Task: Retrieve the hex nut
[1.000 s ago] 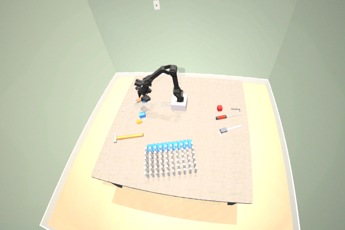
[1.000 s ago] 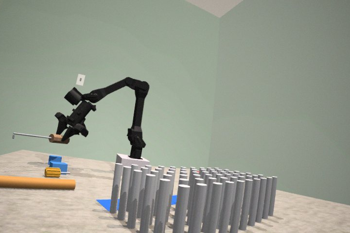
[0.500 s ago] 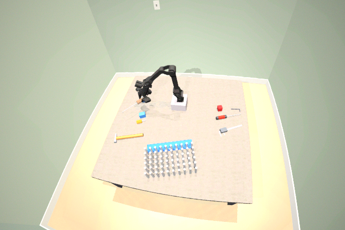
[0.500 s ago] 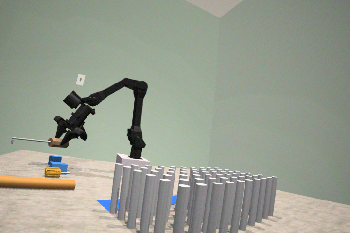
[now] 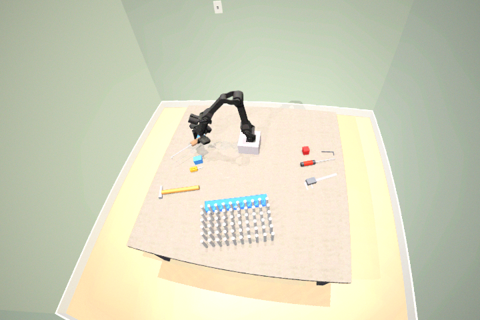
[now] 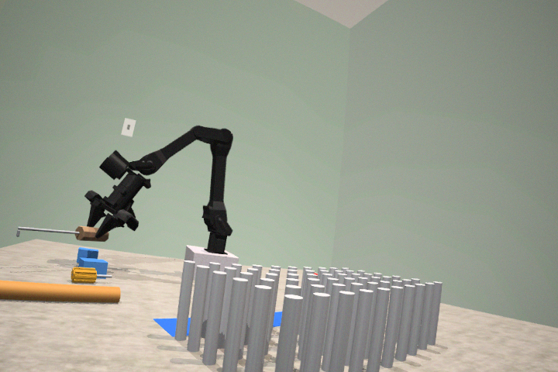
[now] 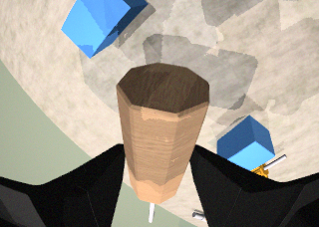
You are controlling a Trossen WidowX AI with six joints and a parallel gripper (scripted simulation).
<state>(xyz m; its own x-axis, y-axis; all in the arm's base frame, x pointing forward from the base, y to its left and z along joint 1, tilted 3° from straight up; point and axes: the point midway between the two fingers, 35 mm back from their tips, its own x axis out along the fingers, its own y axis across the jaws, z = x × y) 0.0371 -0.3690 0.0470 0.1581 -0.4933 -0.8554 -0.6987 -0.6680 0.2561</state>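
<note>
Only the exterior view bares the hook tool's (image 5: 194, 142) (image 6: 86, 233) (image 7: 161, 142) bent tip.

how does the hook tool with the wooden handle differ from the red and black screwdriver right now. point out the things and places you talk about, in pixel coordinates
The wooden-handled metal hook tool (image 5: 195, 142) (image 6: 86, 233) (image 7: 161, 132) is held up in the gripper (image 5: 199, 140) (image 6: 93, 232) (image 7: 158, 151); the red-and-black-handled screwdriver (image 5: 308, 163) lies on the table. The hook tool's shaft ends in a bend; the screwdriver's is straight. Both have slim metal shafts.
</note>
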